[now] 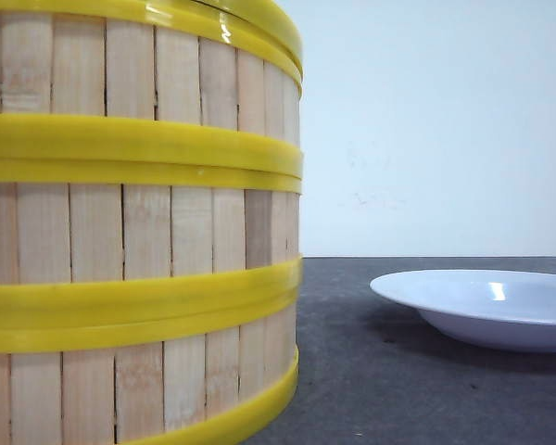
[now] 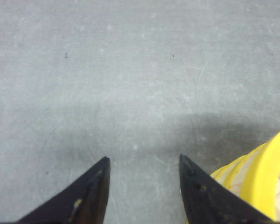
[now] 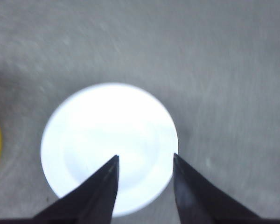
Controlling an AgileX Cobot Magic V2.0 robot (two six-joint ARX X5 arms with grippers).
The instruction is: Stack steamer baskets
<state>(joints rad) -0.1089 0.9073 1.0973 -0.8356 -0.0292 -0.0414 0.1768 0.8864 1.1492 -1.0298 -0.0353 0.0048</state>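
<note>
Round pale-slat steamer baskets with yellow plastic rims (image 1: 139,232): stacked in one column on grey worktop (image 1: 380,389), apparently complete | white shallow plate (image 1: 486,306): beside stack | left end effector (image 2: 144,163): spread, empty, near stack | right end effector (image 3: 144,161): spread, empty, above plate

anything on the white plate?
Nothing visible on the white plate: the right wrist view shows bare white, though the right pincer fingers cover its near edge. Front view hides the inside behind the rim.

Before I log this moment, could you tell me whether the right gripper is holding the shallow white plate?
No, the right gripper hangs open above the shallow white plate, with nothing between its fingers.
</note>
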